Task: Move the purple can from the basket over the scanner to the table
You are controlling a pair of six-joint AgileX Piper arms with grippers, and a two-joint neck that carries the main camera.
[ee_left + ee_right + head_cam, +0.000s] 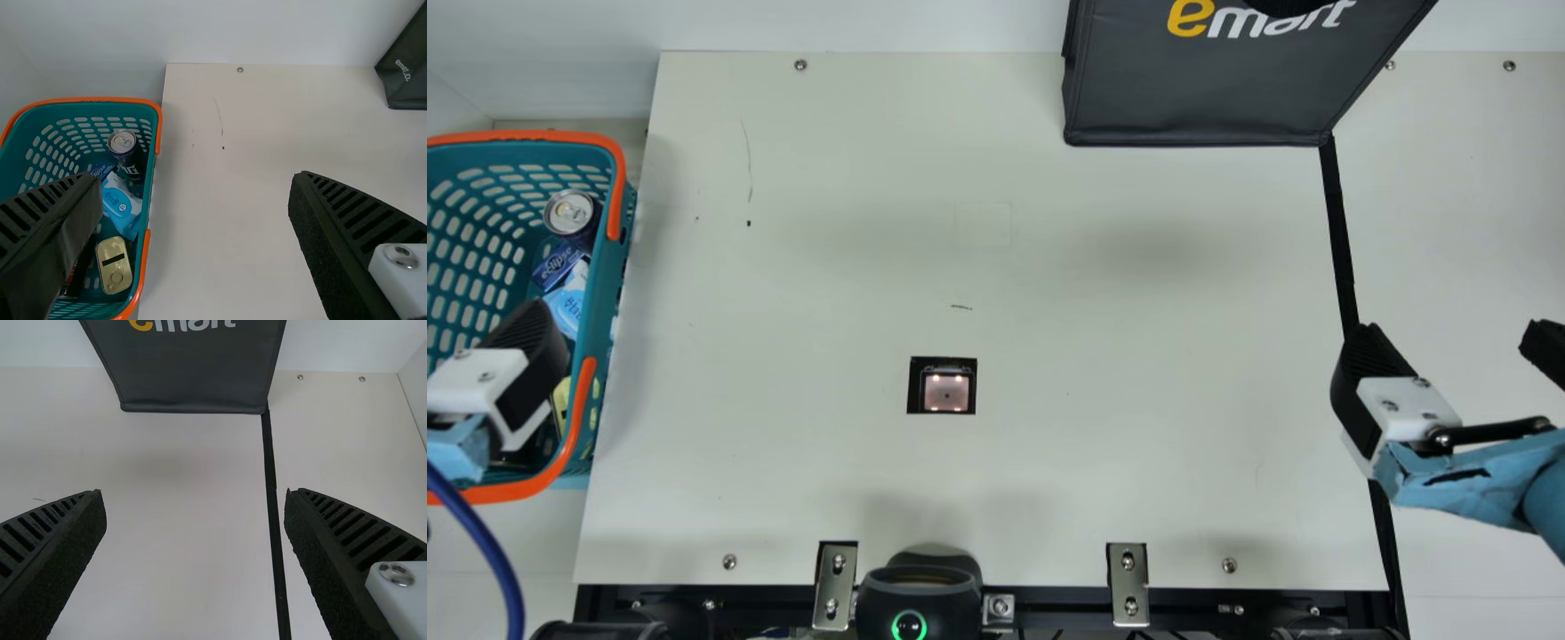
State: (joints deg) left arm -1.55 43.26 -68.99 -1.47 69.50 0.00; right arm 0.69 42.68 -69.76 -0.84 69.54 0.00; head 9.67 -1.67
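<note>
Your dark purple can with a silver top [580, 229] is inside the teal plastic basket with orange handles [543, 135], beside the basket's right wall and near a blue packet [559, 265]. Your left tool [520, 360] overlaps the basket's near part in the main view, its ribbed fingers wide open. Right of the basket, the square black-framed scanner [947, 393] sits in the cream desk [1138, 311]. Well apart, on the scanner's far side from the basket, your right tool [1451, 336] is wide open too.
</note>
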